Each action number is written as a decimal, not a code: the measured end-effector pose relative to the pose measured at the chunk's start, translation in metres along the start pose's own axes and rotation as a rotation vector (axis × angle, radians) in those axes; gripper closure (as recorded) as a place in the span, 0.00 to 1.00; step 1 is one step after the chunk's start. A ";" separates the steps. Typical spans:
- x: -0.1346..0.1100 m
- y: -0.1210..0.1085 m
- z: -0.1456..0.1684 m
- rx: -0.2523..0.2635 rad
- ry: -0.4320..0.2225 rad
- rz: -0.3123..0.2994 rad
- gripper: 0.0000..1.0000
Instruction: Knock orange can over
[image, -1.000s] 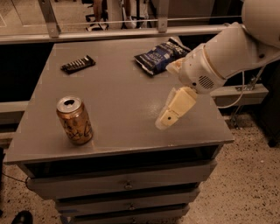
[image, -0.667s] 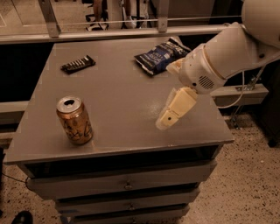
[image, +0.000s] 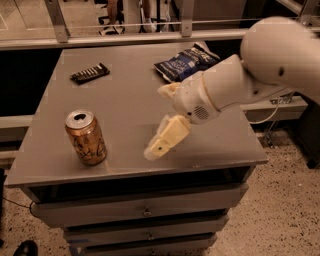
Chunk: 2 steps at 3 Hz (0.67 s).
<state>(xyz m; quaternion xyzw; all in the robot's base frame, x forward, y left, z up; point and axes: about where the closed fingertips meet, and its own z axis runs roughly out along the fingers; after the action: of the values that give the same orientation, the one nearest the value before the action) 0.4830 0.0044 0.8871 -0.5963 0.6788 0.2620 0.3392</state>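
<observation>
The cream two-finger gripper (image: 159, 144) hangs low over the near middle of the grey cabinet top (image: 125, 100). A stretch of bare surface runs from it leftward to the small orange-gold drink can (image: 86, 137), which stands upright by the near-left edge. The flat black snack bar (image: 90, 73) at far left and the blue crinkly chip bag (image: 187, 61) at far right lie well apart from that lane. The thick white arm (image: 230, 87) fills the space above the right side.

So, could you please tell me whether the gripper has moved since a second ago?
Yes. The gripper has shifted left over the table, toward the can, which stands upright in the same spot; they are still apart.
</observation>
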 end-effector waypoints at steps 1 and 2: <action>-0.024 0.006 0.067 -0.074 -0.135 -0.009 0.00; -0.044 0.002 0.109 -0.109 -0.244 -0.013 0.00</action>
<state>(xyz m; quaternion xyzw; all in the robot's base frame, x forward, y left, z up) 0.4997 0.1155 0.8522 -0.5819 0.6134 0.3669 0.3880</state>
